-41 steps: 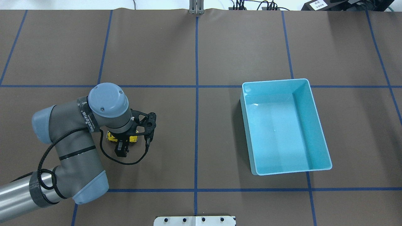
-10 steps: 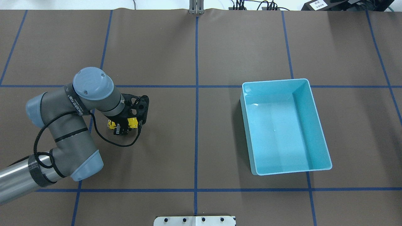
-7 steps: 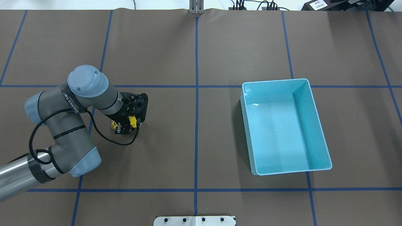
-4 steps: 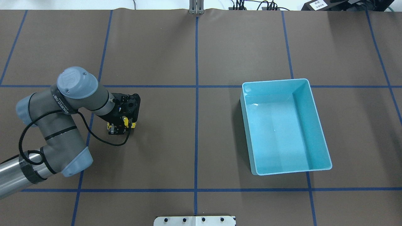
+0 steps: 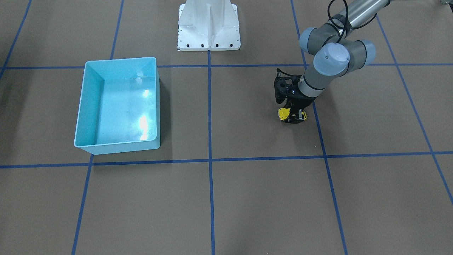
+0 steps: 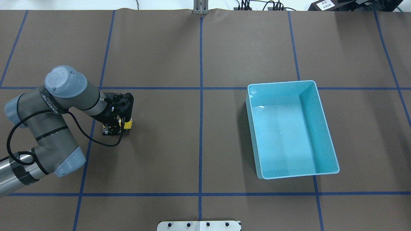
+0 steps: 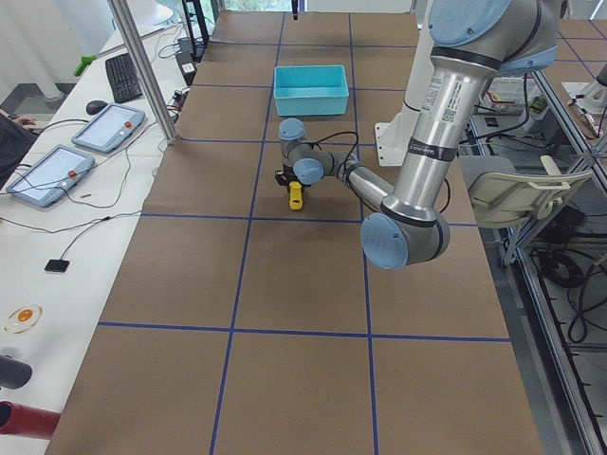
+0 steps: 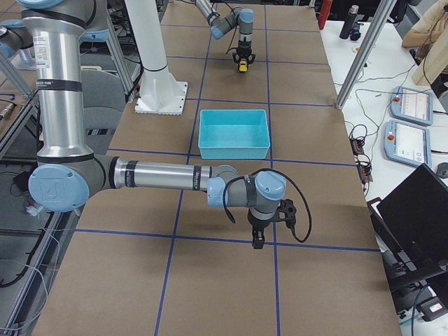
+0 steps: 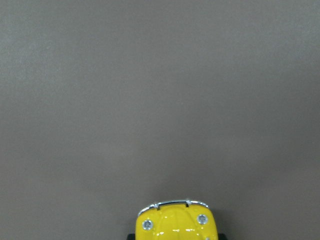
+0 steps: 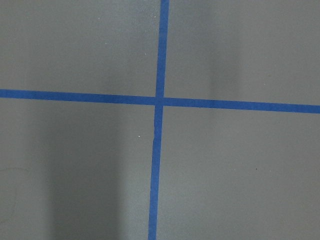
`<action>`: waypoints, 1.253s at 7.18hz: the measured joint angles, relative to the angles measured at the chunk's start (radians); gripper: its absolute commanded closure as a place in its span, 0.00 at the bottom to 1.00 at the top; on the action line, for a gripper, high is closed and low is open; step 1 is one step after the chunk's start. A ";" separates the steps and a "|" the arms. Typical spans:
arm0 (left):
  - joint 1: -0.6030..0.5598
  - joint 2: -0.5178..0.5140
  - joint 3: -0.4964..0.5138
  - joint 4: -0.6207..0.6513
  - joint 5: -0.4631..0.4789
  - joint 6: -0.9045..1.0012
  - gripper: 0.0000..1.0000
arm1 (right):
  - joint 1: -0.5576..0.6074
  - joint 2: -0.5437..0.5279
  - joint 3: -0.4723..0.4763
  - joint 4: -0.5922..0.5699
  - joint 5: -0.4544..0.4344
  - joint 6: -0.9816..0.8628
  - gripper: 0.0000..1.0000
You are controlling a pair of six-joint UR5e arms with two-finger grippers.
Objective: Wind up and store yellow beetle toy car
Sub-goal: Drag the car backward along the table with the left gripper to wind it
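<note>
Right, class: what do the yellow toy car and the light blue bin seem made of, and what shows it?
The yellow toy car: glossy painted shell, die-cast metal or hard plastic, undecidable here; bright highlights, chrome-like bumper and headlamp rims. The light blue bin: probably smooth moulded plastic, semi-gloss; thin even walls, rounded corners, glare patches on its floor.

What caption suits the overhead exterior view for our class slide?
Jaws of the left arm clasp the yellow beetle toy car, far left of the light blue bin.
</note>
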 measured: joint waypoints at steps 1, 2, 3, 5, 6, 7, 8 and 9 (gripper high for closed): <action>-0.002 0.008 0.002 -0.009 -0.004 -0.001 1.00 | 0.000 0.001 0.000 0.000 0.002 0.000 0.00; -0.005 0.018 0.002 -0.021 -0.009 -0.001 1.00 | -0.001 0.003 0.000 0.000 0.004 0.000 0.00; -0.010 0.029 0.002 -0.034 -0.013 -0.001 1.00 | -0.002 0.004 0.000 0.000 0.005 0.000 0.00; -0.027 0.060 0.002 -0.067 -0.042 0.000 1.00 | -0.004 0.006 0.000 0.000 0.006 0.000 0.00; -0.035 0.074 0.002 -0.084 -0.051 0.001 1.00 | -0.006 0.007 0.000 0.000 0.007 0.000 0.00; -0.041 0.087 0.002 -0.100 -0.055 0.003 1.00 | -0.008 0.008 0.000 0.000 0.010 0.000 0.00; -0.045 0.099 0.002 -0.114 -0.061 0.003 1.00 | -0.010 0.009 -0.001 0.000 0.015 0.000 0.00; -0.048 0.108 0.002 -0.122 -0.069 0.003 1.00 | -0.012 0.009 -0.001 0.000 0.018 0.000 0.00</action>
